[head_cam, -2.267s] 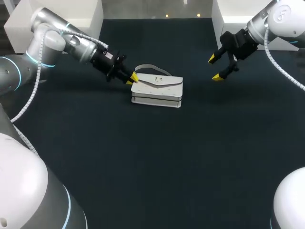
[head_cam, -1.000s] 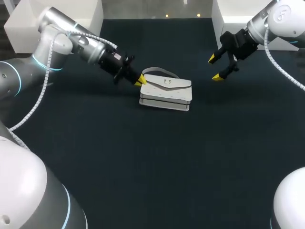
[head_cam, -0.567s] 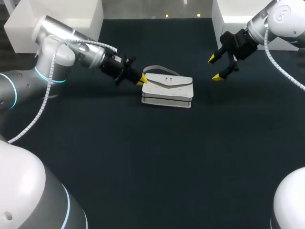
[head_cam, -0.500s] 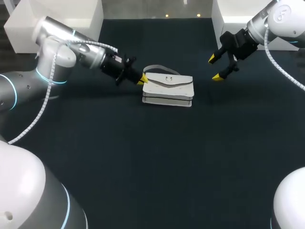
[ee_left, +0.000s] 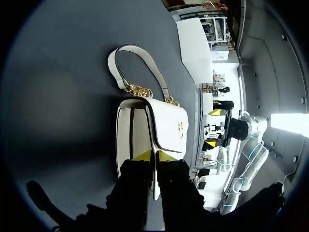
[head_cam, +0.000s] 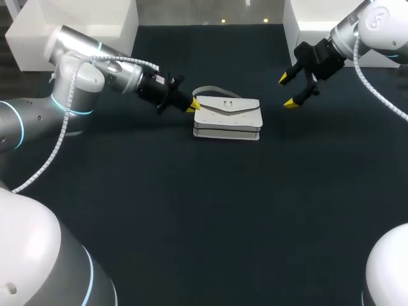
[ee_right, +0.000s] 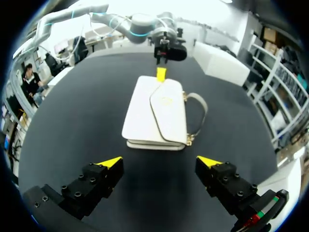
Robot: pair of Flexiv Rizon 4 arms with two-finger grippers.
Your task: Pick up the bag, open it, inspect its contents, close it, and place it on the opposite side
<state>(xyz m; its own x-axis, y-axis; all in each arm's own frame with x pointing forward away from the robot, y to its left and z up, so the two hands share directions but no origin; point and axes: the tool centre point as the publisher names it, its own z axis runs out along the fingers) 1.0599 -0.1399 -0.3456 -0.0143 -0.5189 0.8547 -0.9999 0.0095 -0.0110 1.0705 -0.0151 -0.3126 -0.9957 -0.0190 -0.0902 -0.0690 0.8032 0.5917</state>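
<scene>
The white bag [head_cam: 227, 118] is laid flat on the dark table [head_cam: 204, 217], towards its far middle, with its strap [ee_left: 114, 67] (joined to it by gold chain links) curled beside it. A small gold clasp [ee_left: 179, 129] is borne on the flap; any lettering there is too small to be read. The side edge of the bag's front panel is pinched between the nearly closed fingers of the left gripper [head_cam: 193, 106]. The right gripper [head_cam: 290, 90] is held well apart from the bag, its fingers spread wide.
</scene>
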